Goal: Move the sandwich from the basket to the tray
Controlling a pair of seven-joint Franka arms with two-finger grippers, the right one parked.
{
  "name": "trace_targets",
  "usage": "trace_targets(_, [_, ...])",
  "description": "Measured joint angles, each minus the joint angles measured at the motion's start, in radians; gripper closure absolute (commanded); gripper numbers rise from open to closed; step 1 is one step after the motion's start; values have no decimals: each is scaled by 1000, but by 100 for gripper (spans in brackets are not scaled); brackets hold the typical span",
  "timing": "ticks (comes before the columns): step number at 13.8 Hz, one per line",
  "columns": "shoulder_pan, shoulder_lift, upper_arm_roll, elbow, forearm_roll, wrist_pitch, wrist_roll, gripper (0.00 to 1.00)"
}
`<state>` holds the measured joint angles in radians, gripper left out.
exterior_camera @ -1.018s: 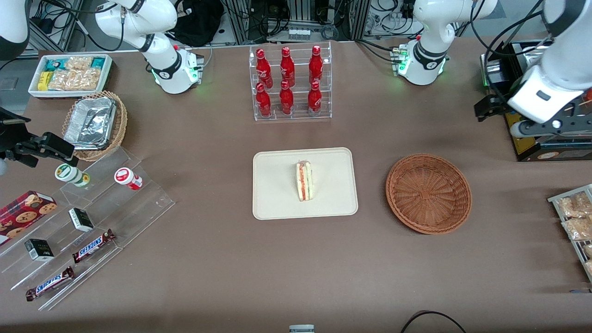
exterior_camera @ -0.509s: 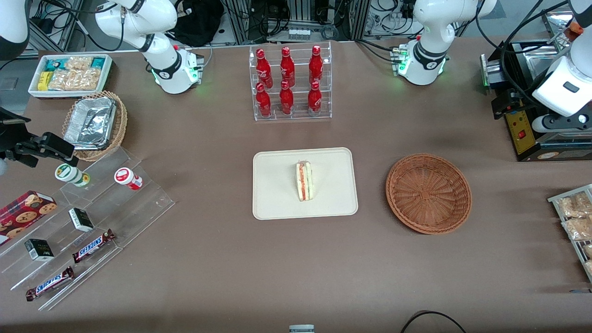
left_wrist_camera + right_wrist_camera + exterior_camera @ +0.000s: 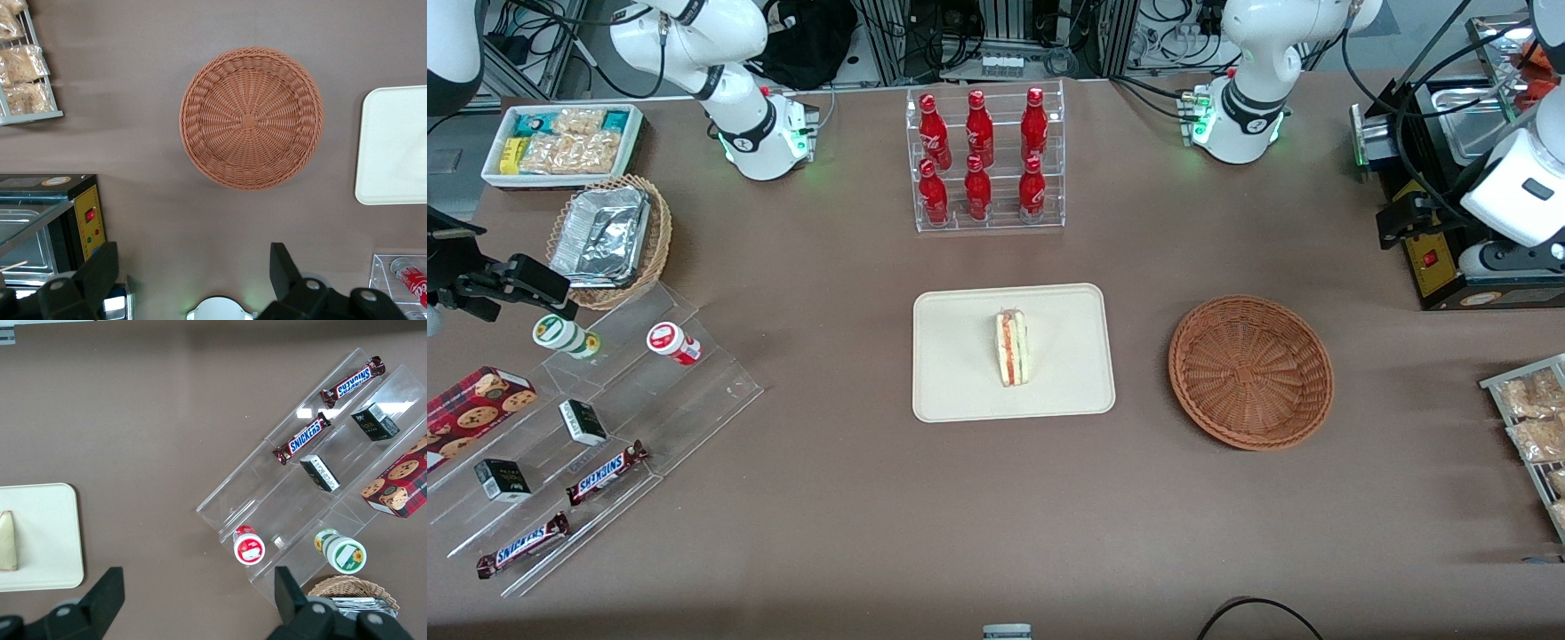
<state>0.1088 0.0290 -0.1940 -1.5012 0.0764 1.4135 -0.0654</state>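
Note:
The sandwich (image 3: 1012, 348), a white wedge with red-orange and green filling, lies near the middle of the cream-beige tray (image 3: 960, 391). One end of it shows in the right wrist view (image 3: 7, 540), on the tray (image 3: 40, 520). The reddish-brown wicker basket (image 3: 1251, 371) stands empty beside the tray, toward the working arm's end. My left gripper (image 3: 1405, 218) is raised above the table's working-arm end, well apart from the basket and farther from the front camera. In the left wrist view the gripper (image 3: 192, 260) is open and empty, with the basket (image 3: 251, 119) and a tray corner (image 3: 393, 147) below.
A clear rack of red bottles (image 3: 985, 160) stands farther from the camera than the tray. A black appliance with a yellow panel (image 3: 1432, 258) and a snack rack (image 3: 1534, 427) sit at the working arm's end. A stepped acrylic display (image 3: 605, 418) and a tan basket with foil containers (image 3: 609, 240) lie toward the parked arm's end.
My left gripper has drawn farther toward the working arm's end of the table, away from the basket. The sandwich, tray and basket have not moved.

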Motion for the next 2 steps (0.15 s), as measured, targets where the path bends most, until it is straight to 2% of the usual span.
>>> trace_targets(2, [-1, 6, 10, 10, -16, 0, 0, 0])
